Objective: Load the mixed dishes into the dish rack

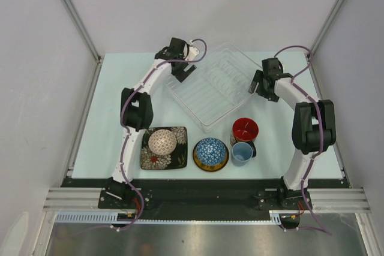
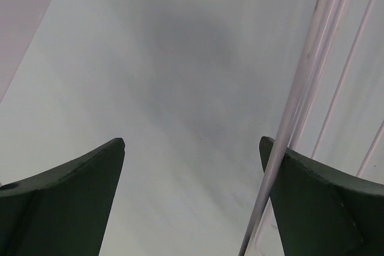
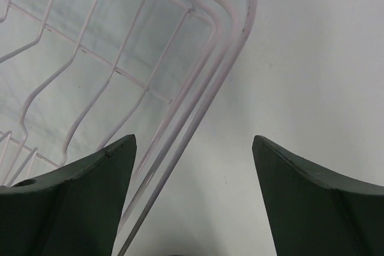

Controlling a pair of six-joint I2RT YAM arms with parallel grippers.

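The clear dish rack (image 1: 211, 88) stands at the back middle, with no dishes in it. My left gripper (image 1: 183, 75) is open and empty at its left rim; in the left wrist view (image 2: 192, 142) the rim (image 2: 300, 97) crosses my right finger. My right gripper (image 1: 257, 86) is open and empty at the rack's right corner (image 3: 207, 82); its wrist view (image 3: 193, 139) shows the rim just inside my left finger. Near the front, the pinkish-white bowl (image 1: 162, 141) sits on the black floral plate (image 1: 174, 156). The blue mosaic bowl (image 1: 210, 151) sits on the yellow plate (image 1: 211, 167). The red-inside cup (image 1: 245, 129) and light blue cup (image 1: 241, 153) stand beside it.
The pale green table (image 1: 111, 106) is bounded by white enclosure walls and metal posts (image 1: 72, 13). The dishes form a row along the table's near edge, close to the arm bases. A black rail (image 1: 198, 187) runs along the front.
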